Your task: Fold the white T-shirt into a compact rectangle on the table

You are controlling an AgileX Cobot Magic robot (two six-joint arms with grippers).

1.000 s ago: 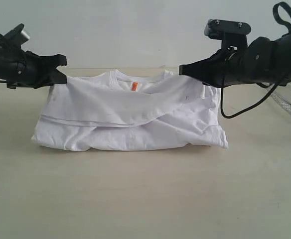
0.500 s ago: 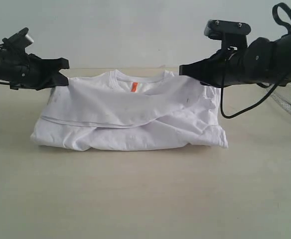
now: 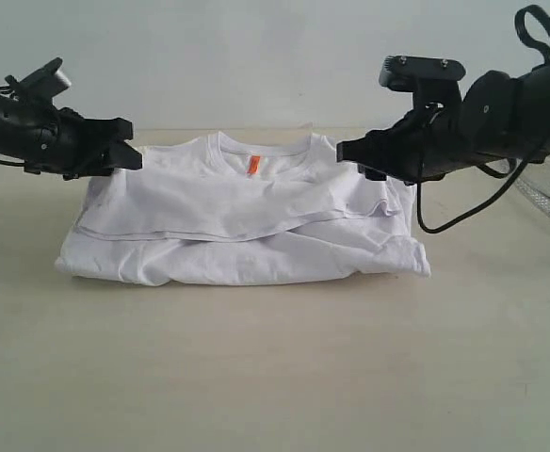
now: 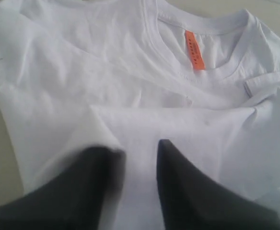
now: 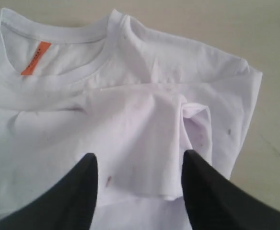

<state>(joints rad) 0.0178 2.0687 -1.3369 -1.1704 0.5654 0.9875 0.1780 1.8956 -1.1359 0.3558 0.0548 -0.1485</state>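
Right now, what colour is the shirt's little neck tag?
The tag is orange; left wrist view shows it best.

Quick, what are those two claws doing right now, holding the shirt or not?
Left gripper: open, holding nothing, just over the white T-shirt.
Right gripper: open, holding nothing, over the same shirt.

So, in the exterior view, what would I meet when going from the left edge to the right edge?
left gripper → orange neck tag on the white T-shirt → right gripper → wire basket, cut off by the right edge
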